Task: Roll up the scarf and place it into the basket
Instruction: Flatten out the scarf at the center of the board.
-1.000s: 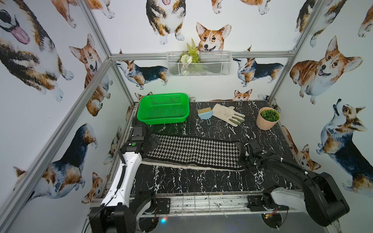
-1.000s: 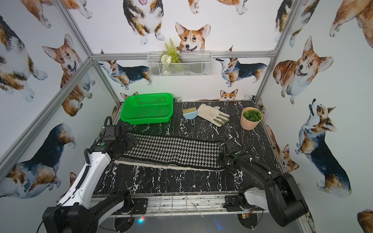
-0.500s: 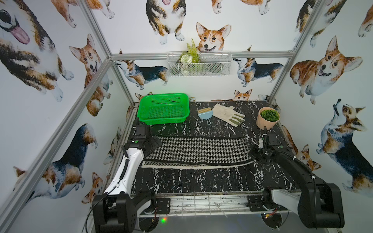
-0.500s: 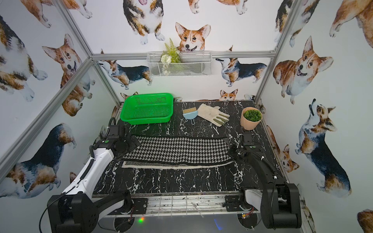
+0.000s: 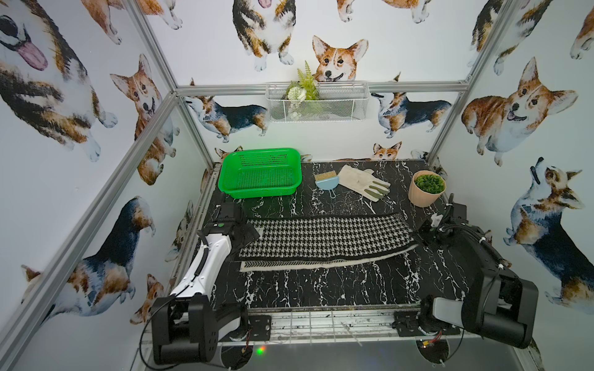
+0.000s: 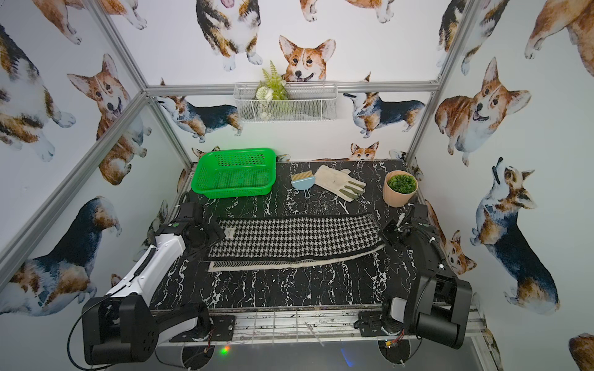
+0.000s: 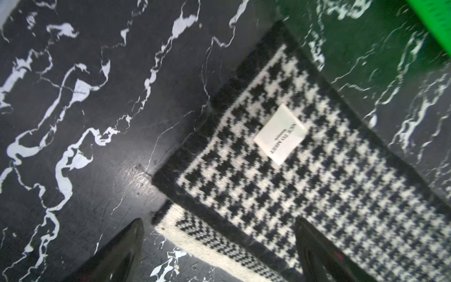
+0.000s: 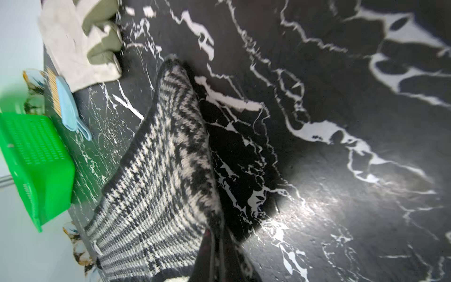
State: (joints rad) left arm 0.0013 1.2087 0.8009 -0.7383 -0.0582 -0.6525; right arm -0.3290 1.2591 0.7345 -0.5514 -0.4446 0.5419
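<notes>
The scarf [image 5: 324, 237] [image 6: 295, 237] lies folded lengthwise across the middle of the table, houndstooth face up, with a herringbone strip and cream edge along its near side. My left gripper [image 5: 247, 234] [image 6: 209, 234] [image 7: 219, 221] hovers open over the scarf's [image 7: 292, 183] left end, close to the white label [image 7: 280, 133], its jaws straddling the near corner. My right gripper [image 5: 419, 237] [image 6: 385, 234] [image 8: 217, 249] is shut on the scarf's [image 8: 158, 183] right end, which lifts up into the fingers. The green basket [image 5: 263, 192] [image 6: 236, 192] stands at the back left with nothing inside.
A cream glove [image 5: 360, 183] and a small blue brush [image 5: 326, 183] lie behind the scarf. A potted plant [image 5: 427, 192] stands at the back right, just behind my right arm. A white wire basket [image 5: 316, 102] with fern hangs on the back wall.
My right gripper has drawn the scarf's right end further right, stretching the scarf out straighter. My left gripper has stayed open near the left end, hardly moving.
</notes>
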